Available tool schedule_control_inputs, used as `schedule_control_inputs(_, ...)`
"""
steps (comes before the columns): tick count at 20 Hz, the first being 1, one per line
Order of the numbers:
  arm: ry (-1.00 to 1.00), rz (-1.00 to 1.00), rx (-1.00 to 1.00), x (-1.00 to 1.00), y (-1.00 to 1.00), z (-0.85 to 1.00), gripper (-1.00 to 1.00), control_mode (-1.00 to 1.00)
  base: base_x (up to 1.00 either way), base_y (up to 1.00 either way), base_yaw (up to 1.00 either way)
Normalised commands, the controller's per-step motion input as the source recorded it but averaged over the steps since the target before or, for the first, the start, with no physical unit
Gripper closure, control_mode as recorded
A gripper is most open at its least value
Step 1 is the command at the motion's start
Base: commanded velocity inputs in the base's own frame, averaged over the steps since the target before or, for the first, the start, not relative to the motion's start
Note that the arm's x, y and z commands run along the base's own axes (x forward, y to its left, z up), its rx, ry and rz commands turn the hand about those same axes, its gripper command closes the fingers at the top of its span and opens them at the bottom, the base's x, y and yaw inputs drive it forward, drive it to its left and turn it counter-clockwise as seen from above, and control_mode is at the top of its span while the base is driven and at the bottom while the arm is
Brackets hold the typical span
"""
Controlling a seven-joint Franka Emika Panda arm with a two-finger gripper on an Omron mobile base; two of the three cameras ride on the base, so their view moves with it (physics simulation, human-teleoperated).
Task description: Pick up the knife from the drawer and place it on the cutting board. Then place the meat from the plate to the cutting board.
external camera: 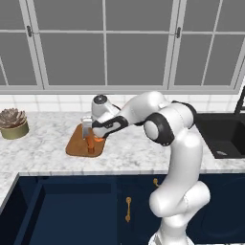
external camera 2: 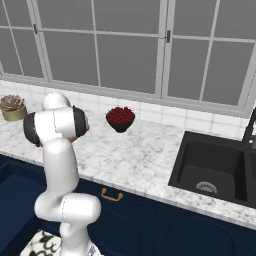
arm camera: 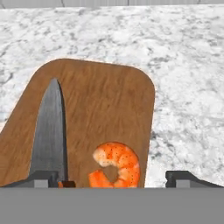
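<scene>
Hovering low over the cutting board [arm camera: 105, 100], the gripper [arm camera: 116, 177] has its fingertips [arm camera: 183, 177] spread wide, holding nothing. Between them the meat [arm camera: 117, 164] lies on the board, just beside the knife [arm camera: 50, 131], perhaps touching its handle. Farther off, marble counter [arm camera: 183, 65] surrounds the board; the drawer [external camera: 72, 210] stands open below.

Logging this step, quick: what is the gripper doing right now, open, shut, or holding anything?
Gripper: open, holding nothing; its fingertips stand wide apart over the cutting board, with the meat lying between them and the knife beside it.
</scene>
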Motion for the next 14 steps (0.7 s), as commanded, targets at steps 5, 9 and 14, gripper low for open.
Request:
schedule_control_inputs(5,-0.34,0.00,0.15,-1.00,-1.00,0.63,-1.00,-1.00,0.00,0.00,0.00)
schedule_control_inputs(9,-0.33,0.00,0.14,-1.00,-1.00,0.67,-1.00,-1.00,0.00,0.00,0.00)
schedule_control_inputs(14,-0.44,0.00,0.12,-1.00,-1.00,0.74,-1.00,-1.00,0.00,0.00,0.00)
